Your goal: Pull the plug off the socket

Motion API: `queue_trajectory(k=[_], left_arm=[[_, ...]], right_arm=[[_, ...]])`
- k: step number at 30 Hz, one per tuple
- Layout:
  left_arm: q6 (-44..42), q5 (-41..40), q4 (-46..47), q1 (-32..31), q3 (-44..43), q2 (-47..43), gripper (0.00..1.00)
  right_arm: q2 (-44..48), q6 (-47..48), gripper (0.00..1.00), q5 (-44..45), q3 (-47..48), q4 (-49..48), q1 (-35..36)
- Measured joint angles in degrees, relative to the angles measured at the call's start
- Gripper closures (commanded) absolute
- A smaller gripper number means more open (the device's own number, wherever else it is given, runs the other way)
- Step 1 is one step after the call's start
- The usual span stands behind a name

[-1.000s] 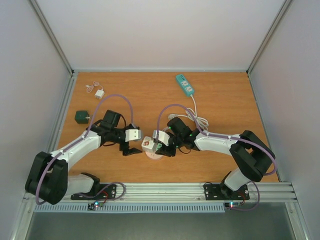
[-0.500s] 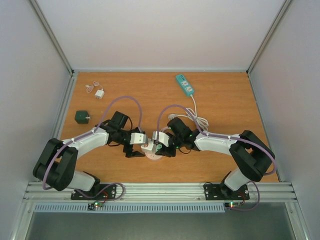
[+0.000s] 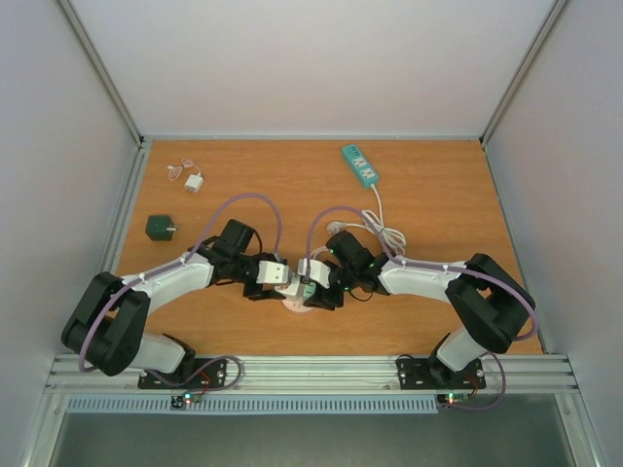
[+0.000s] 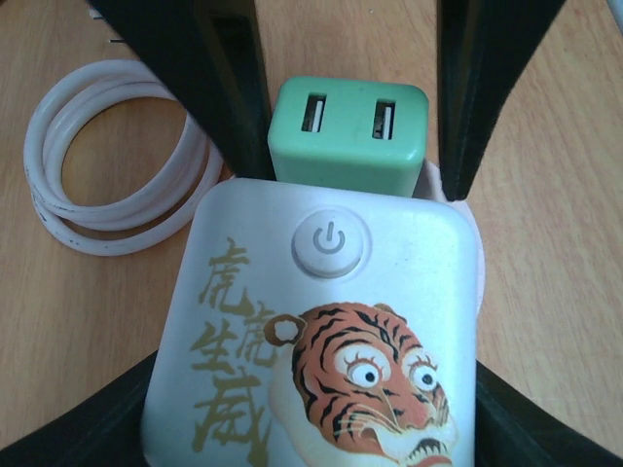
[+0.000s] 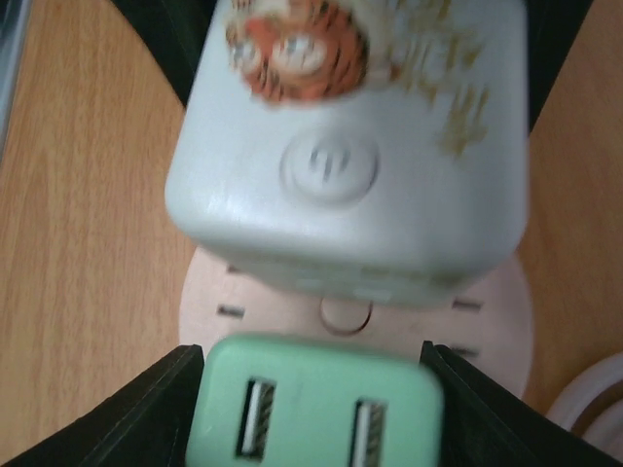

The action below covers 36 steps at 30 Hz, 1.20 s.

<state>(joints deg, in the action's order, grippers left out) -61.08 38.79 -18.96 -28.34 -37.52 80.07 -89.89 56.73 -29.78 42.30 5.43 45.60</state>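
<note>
Your right fingers (image 5: 107,418) stand open around the mint-green two-port USB plug (image 5: 316,404); left fingers (image 4: 97,428) flank the white tiger-printed cube socket (image 4: 321,341), grip uncertain. Brace it firmly, then pull straight apart.

The white socket cube (image 4: 321,341), printed with an orange tiger face and gold Chinese characters, is filling the lower centre of the frame, its round power button (image 4: 329,240) facing the lens. The green USB plug (image 4: 348,136), showing two ports, is sitting against the cube's upper edge. The right gripper (image 4: 352,175) is reaching down from the top, one black finger touching the plug's left side and the other standing just off its right side. The left gripper (image 4: 316,370) is flanking the cube, its fingers (image 4: 88,423) lying along the lower corners; whether they are pressing is unclear. A coiled white cable (image 4: 112,233) is lying on the wooden table (image 4: 555,243) at upper left, just beside the cube.
</note>
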Motion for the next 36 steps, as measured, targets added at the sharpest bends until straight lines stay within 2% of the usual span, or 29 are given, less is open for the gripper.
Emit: queue_trajectory(k=[4, 12, 28, 36], left_arm=[[0.85, 0.02, 0.81, -0.02, 0.87, -0.50, 0.53], [1.40, 0.31, 1.60, 0.00, 1.33, -0.55, 0.54], [3.41, 0.22, 1.14, -0.02, 1.31, -0.81, 0.62], [3.89, 0.63, -1.81, 0.02, -0.04, -0.85, 0.66]], right_arm=[[0.11, 0.39, 0.31, -0.09, -1.44, 0.20, 0.07], [0.37, -0.11, 0.34, 0.15, -1.70, 0.09, 0.07], [-0.04, -2.71, 0.73, 2.14, -1.18, -0.74, 0.04], [-0.13, -2.71, 0.82, 2.16, -1.22, -1.03, 0.04]])
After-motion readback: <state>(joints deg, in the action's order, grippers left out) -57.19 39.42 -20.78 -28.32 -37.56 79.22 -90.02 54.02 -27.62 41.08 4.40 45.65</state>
